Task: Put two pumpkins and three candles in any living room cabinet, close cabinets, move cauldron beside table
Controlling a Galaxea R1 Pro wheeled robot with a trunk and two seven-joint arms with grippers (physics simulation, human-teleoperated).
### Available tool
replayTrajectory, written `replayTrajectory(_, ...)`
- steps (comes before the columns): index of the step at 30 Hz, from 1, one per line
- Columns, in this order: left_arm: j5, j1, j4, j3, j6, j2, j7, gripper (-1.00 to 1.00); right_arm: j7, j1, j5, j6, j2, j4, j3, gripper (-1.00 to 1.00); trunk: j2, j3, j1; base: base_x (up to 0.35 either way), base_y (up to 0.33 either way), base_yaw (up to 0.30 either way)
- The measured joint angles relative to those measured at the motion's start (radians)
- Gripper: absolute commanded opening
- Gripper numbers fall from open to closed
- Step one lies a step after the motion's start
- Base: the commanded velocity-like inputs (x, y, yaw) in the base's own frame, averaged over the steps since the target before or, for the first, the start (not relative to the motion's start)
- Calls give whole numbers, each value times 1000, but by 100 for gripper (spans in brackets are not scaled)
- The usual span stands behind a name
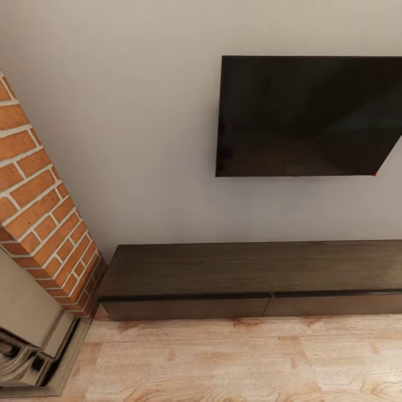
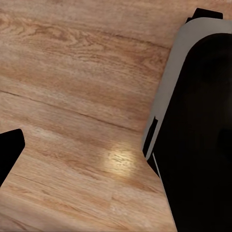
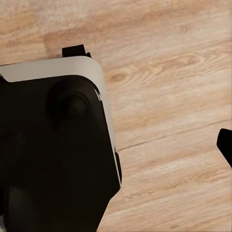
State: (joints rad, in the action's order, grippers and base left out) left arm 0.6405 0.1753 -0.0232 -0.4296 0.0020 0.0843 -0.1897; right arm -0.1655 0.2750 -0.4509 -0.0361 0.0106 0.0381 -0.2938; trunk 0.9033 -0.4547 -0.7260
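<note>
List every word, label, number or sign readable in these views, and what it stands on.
None readable. The black wall-mounted flat screen is blank apart from a tiny red dot at its lower corner; the long dark-brown wooden cabinet, red brick chimney and light wood plank floor carry no text.

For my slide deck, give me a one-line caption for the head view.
Low dark-brown cabinet, fronts shut, under a wall-mounted TV, brick chimney at left, plank floor in front.
</note>
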Motion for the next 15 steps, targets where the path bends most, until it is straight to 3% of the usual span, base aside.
replayTrajectory(15,0,0,0,1,0,0,0,100,0,0,-2,0,-3,-1,0,100,0,0,0,0,0,0)
